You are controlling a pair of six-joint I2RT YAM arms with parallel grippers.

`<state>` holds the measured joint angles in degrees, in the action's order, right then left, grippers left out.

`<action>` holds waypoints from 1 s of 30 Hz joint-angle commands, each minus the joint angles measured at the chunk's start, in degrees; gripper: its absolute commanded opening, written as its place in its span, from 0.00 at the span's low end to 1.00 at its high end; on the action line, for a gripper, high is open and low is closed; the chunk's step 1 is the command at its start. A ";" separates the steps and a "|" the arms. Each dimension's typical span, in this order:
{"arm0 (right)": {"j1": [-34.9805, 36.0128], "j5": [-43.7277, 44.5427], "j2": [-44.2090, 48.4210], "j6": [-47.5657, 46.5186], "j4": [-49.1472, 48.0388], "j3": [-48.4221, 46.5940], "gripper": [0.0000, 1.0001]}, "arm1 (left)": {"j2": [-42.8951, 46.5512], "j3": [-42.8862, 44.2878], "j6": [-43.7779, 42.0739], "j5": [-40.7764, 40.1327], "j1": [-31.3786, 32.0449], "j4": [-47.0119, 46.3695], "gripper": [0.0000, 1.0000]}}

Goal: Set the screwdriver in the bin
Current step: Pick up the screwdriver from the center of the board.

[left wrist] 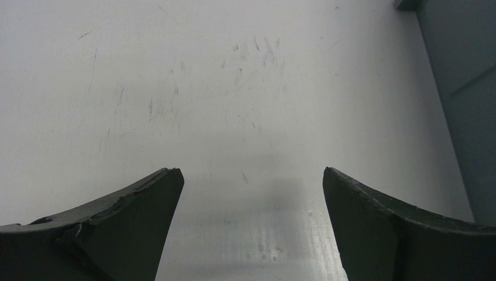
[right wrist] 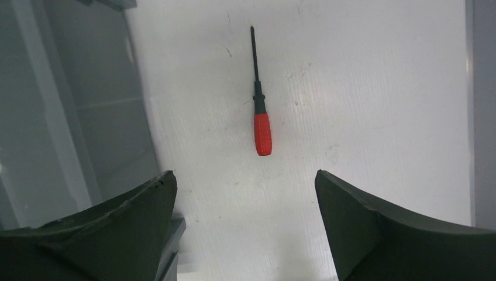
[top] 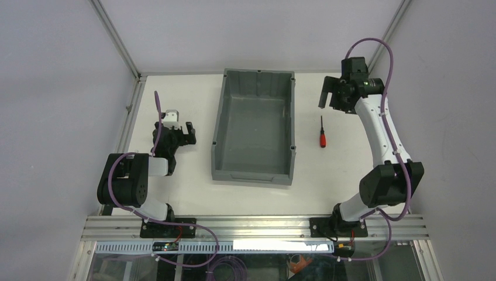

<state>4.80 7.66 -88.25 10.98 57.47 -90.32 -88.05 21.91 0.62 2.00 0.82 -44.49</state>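
Note:
The screwdriver (top: 321,136), with a short red handle and a thin black shaft, lies flat on the white table just right of the bin (top: 217,126), a large dark grey box standing empty at the table's middle. My right gripper (top: 329,96) hangs above the table beyond the shaft's tip, open and holding nothing. In the right wrist view the screwdriver (right wrist: 261,126) lies ahead of the right gripper (right wrist: 244,175), handle end nearest, and the bin's wall (right wrist: 58,117) fills the left. My left gripper (top: 190,133) rests left of the bin, open and empty.
The left wrist view has bare scratched table under the left gripper (left wrist: 251,171) and the bin's outer wall (left wrist: 462,88) at the right edge. White enclosure walls with metal frame rails stand round the table. An aluminium rail (top: 251,225) runs along the near edge.

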 commanded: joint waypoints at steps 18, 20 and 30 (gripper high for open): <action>-1.92 -2.11 -13.35 2.71 -12.97 13.16 0.77 | 1.74 -0.20 0.52 1.25 0.59 -1.92 0.99; -1.98 -2.33 -14.16 2.74 -13.75 13.68 0.75 | 1.75 -0.20 0.52 1.22 0.59 -1.98 0.99; -2.09 -1.82 -18.01 2.90 -15.98 15.29 0.69 | 1.79 -0.20 0.52 1.25 0.60 -1.92 0.99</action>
<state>3.18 5.32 -105.12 13.21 44.18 -75.61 -88.05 21.91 0.62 2.00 0.82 -44.49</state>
